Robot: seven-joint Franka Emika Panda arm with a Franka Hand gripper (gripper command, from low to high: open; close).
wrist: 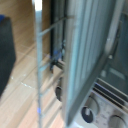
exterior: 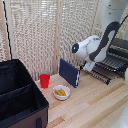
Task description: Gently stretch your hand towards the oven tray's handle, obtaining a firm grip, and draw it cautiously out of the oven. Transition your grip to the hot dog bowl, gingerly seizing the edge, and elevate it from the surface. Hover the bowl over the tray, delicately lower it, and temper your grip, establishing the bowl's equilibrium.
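wooden table (exterior: 95, 107), hot dog bowl (exterior: 61, 92) (white), red cup (exterior: 45, 80)

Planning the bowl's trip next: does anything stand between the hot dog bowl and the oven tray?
Yes. The upright dark blue book stands on the table between the hot dog bowl and the oven tray, which sticks out from the oven at the exterior view's right.

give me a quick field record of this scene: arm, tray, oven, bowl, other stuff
arm: gripper at the rack's front edge; jaws hidden, state unclear
oven tray: sticking out of the oven toward the table
oven: at the exterior view's right, knobs seen in the wrist view
hot dog bowl: on the wooden table, yellowish food inside, untouched
red cup: upright, beside the bowl
blue book: upright behind the bowl
black case: exterior view's left, open
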